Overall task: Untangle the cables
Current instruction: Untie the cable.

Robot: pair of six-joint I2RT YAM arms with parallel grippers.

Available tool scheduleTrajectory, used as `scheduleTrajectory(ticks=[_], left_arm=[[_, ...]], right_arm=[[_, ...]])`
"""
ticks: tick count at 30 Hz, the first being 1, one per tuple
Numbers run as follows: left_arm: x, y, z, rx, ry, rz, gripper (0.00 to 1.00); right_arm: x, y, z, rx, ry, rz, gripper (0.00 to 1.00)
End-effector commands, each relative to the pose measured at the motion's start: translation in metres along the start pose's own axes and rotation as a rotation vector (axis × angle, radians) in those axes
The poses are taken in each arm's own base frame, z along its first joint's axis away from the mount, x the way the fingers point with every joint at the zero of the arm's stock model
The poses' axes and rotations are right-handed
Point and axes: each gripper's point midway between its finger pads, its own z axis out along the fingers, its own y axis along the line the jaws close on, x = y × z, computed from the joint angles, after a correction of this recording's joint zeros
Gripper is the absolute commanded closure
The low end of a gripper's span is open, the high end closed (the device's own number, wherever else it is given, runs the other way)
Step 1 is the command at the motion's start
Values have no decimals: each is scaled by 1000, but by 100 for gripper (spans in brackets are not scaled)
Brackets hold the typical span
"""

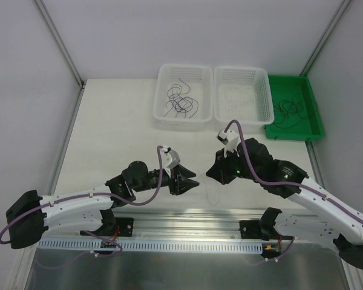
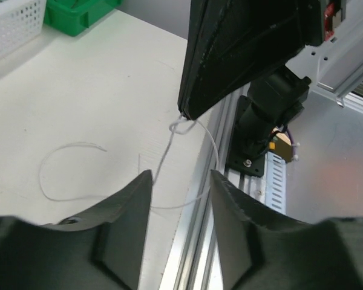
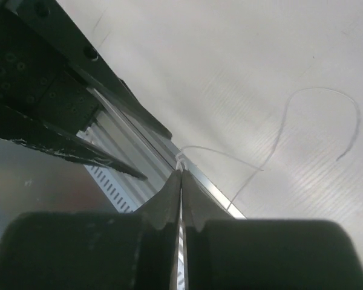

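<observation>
Pale matte tabletop (image 1: pixel 115 133) seen from above: at twelve o'clock sit white lattice baskets, and the left basket (image 1: pixel 184 124) holds the cables (image 1: pixel 180 101), hair-thin dark curls looped together. More dark loops lie in the glossy green tray (image 1: pixel 293 134) at two o'clock. Between the left gripper (image 1: pixel 193 181) and right gripper (image 1: pixel 210 176), a loose strand (image 1: pixel 212 193) trails toward six o'clock.

From the left wrist, the left gripper's (image 2: pixel 181 193) blunt black fingers stand apart. At twelve o'clock the loose strand (image 2: pixel 167 149), pale with a tiny knot, hangs from the right gripper's (image 2: pixel 184 113) tip.

From the right wrist, the right gripper (image 3: pixel 181 181) is pressed together, pinching the loose strand (image 3: pixel 319 89), which curves off toward two o'clock.
</observation>
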Motion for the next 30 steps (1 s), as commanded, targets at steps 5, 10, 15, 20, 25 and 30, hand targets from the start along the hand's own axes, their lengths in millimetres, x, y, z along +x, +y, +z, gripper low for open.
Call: scheduleTrajectory(ticks=[5,10,15,20,25,30], left_arm=[[-19,-12,-20,40,13,151,41],[-37,-23,-16,100,18,243,38],[-30,-31,-4,188,71,317,37],[-34,-40,0,252,81,350,46],[-29,-44,1,286,100,337,55],[-28,-47,4,301,110,323,66]], right_arm=[[-3,19,-17,-138,52,-227,99],[5,35,-16,-261,102,-300,99],[10,48,-17,-355,125,-350,99],[7,50,-18,-369,116,-376,99],[7,48,-16,-364,119,-382,99],[7,50,-15,-371,122,-385,99]])
